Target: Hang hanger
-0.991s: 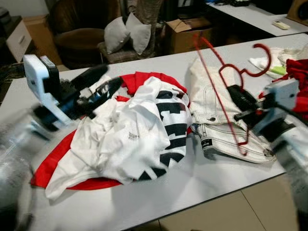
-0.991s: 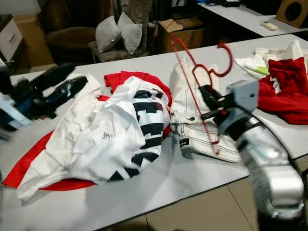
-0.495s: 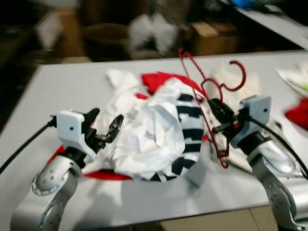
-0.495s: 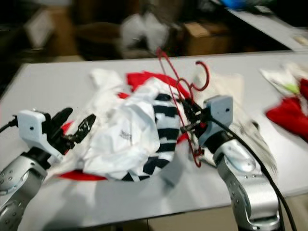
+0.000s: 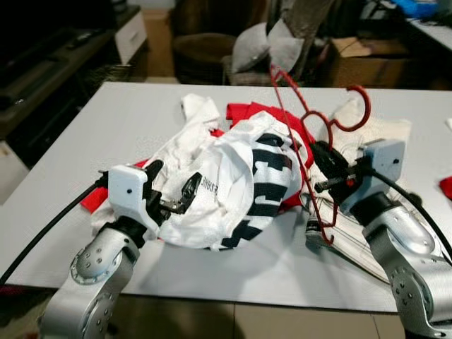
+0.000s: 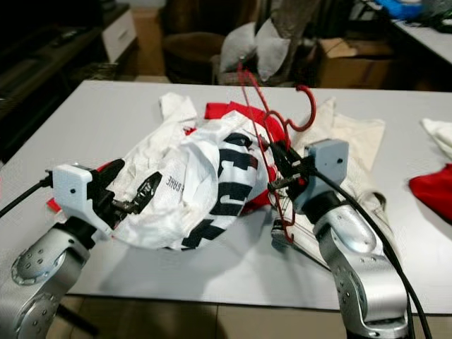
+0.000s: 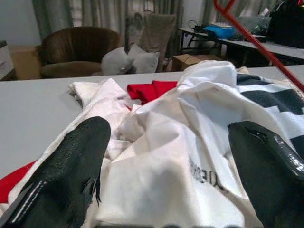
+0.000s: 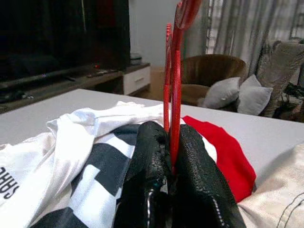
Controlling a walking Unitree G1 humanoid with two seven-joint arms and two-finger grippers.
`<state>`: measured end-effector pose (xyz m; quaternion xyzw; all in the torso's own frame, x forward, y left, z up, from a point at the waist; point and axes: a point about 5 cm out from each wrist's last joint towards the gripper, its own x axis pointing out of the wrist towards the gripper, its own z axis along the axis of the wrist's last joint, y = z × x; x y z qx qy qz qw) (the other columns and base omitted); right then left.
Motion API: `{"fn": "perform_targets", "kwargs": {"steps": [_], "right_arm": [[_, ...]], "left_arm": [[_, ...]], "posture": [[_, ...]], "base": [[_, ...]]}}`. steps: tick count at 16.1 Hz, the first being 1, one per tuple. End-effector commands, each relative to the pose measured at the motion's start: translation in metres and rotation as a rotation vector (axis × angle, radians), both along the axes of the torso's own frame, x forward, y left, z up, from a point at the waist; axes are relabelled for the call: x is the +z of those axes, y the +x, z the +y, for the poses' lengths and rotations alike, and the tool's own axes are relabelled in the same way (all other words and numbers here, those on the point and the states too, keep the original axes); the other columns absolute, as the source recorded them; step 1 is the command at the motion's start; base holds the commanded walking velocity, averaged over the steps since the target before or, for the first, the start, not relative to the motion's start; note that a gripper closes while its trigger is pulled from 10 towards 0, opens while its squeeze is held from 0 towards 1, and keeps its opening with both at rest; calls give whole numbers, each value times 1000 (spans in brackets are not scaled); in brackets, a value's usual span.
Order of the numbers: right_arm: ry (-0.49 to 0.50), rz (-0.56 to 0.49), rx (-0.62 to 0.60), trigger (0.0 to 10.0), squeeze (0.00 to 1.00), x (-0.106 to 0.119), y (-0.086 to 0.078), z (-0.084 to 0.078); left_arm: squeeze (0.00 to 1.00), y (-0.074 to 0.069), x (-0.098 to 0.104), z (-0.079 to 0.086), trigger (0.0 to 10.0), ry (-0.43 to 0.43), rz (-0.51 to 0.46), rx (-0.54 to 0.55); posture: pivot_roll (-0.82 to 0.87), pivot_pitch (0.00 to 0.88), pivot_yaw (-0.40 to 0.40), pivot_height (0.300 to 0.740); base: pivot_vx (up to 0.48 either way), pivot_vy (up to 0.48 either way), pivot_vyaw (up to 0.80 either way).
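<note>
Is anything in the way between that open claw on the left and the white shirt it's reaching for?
Nothing visible. The left gripper is open right at the white shirt, with cloth showing between its fingers.

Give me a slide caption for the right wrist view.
Right gripper shut on red hanger above the black-and-white shirt.

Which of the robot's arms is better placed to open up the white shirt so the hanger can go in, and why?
The left. Its left gripper is open right at the white shirt, fingers either side of a fold. The right gripper is shut on the red hanger, held upright beside the shirt.
</note>
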<state>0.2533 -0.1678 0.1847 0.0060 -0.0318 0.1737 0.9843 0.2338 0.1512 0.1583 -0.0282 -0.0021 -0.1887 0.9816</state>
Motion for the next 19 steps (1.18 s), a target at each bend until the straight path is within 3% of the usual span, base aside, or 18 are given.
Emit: {"fn": "perform_targets", "kwargs": {"steps": [1,4,9,10,13,14,15,17,19], "right_arm": [[5,-5,-10,10000,0,1,-1,0],[11,27,-59,10000,0,-5,-1,-3],[16,17,-84,10000,0,-3,-2,-7],[11,17,-92,10000,0,-2,-2,-9],[-2,16,-101,10000,0,-1,-3,-11],[-6,18,-106,10000,0,-1,-3,-13],[-9,22,-112,10000,0,-1,-2,-14],[-12,25,-116,10000,0,-1,-2,-15],[-21,32,-123,10000,0,-2,-3,-15]], "left_arm": [[490,3,2,1,10000,6,-13,-1],[463,6,-3,6,10000,-6,12,22],[451,8,-5,4,10000,6,14,12],[388,8,-6,4,10000,3,16,14],[349,8,-9,1,10000,19,25,-12],[239,8,-9,2,10000,31,24,-22],[0,10,-7,5,10000,21,17,-12],[0,13,-7,6,10000,6,15,-2],[0,18,-15,3,10000,57,42,-25]], "posture": [[-162,0,54,740],[-164,0,55,740],[-177,0,56,740],[-181,0,55,740],[-187,0,49,740],[-187,0,46,740],[-188,0,43,740],[-190,0,44,740],[-202,0,42,740]], "base": [[0,0,0],[0,0,0],[-188,0,-763],[0,0,0],[0,0,0],[0,0,0],[0,0,0],[0,0,0],[0,0,0]]}}
